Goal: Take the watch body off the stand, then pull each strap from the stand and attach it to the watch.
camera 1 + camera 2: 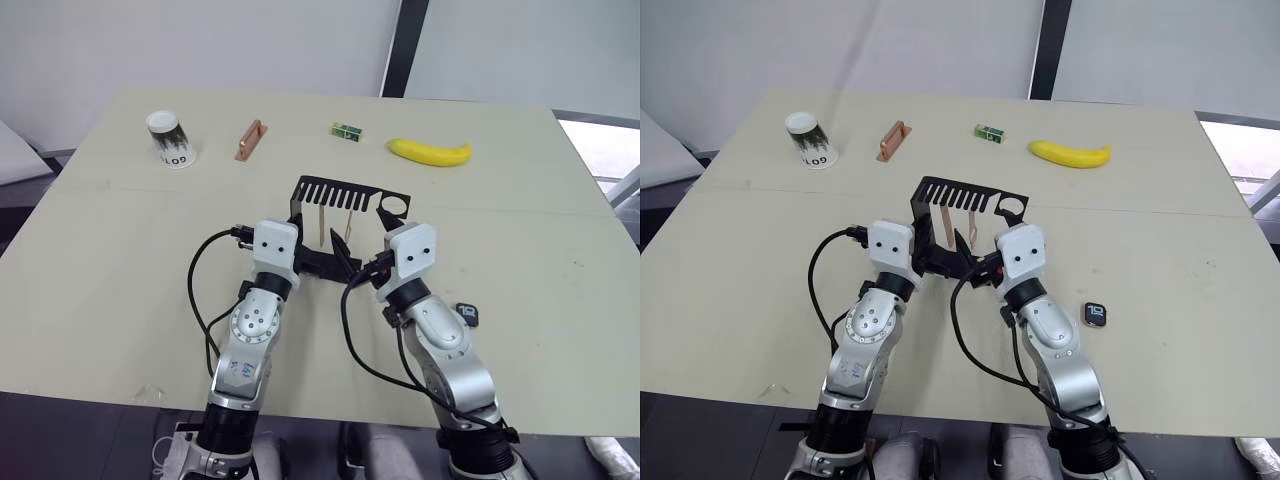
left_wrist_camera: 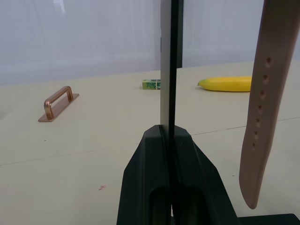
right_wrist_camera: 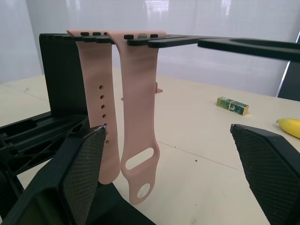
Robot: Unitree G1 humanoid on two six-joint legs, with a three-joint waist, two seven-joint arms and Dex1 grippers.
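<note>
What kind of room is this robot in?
Probably a lab or test room: a plain beige table against bare white walls, with mismatched practice items laid out, like a banana, a paper cup and a black stand.

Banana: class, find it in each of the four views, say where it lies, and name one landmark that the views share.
Left eye view: banana on the table's far side, beyond and right of the stand.
Right eye view: banana in the same place.
Left wrist view: banana seen between the stand's plate and a hanging strap.
Right wrist view: banana cut off at the frame edge.
Shared landmark: the small green box beside it.
</note>
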